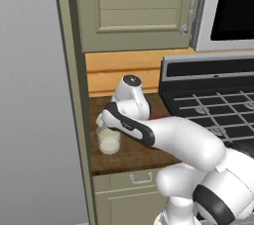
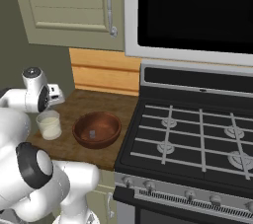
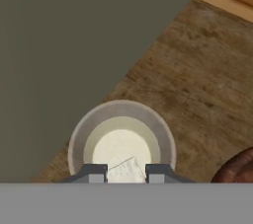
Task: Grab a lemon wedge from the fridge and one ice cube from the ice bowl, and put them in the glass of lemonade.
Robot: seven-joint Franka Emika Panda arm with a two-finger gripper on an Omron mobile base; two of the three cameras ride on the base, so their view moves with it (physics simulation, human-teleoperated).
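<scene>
The tool (image 3: 126,171) hangs directly above the glass of lemonade (image 3: 121,141), which stands near the front left corner of the wooden table (image 2: 99,100), close to the tall cabinet side that bounds the table on the left. From the hand view, a pale, translucent ice cube (image 3: 126,169) sits pinched between the two dark finger tips, so the tool is clenched on the cube. It is held over the middle of the glass mouth, most likely so that a release drops the cube straight into the pale liquid rather than onto the rim or the table.

The ice bowl (image 2: 97,129) rests just beside the glass on its right, between the glass and the stove (image 2: 197,134), near the table's front edge. A small pale cube (image 2: 92,133) lies at its bottom. Keeping bowl and glass close makes the carry short.

In the left base view the arm bends over the glass (image 1: 108,140), hiding the fingers. No lemon wedge can be made out in the liquid, though the view into the glass is partly blocked by the cube, so I cannot tell for sure.

No brand, label or readable writing shows on the glass, bowl, stove or cabinets.
</scene>
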